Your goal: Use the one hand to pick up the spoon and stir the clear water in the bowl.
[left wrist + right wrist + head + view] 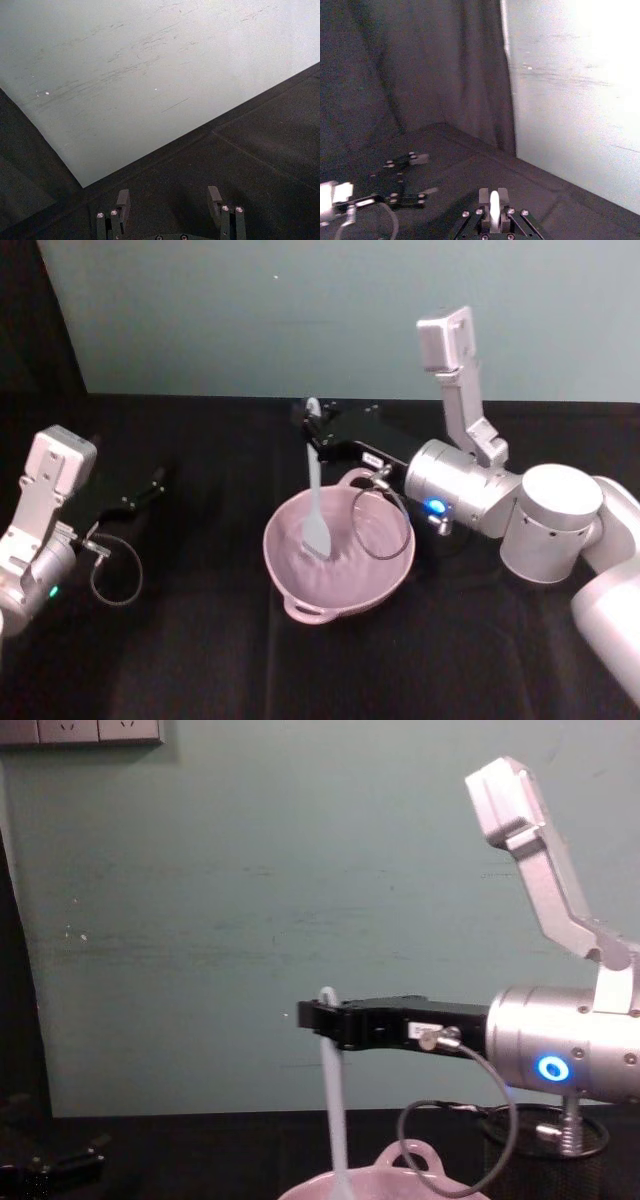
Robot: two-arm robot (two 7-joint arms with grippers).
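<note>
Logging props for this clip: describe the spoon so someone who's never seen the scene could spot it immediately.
On the black table, find the pale pink bowl. The spoon stands nearly upright in it, blade down, handle top gripped by the right pincer. It is the only slim white utensil there, flat-bladed like a spatula.

a black cloth (200, 660) covers the table (150, 680). a pink bowl (345, 590) sits on it near the middle. a black mesh cup (560, 1170) stands just right of the bowl.
</note>
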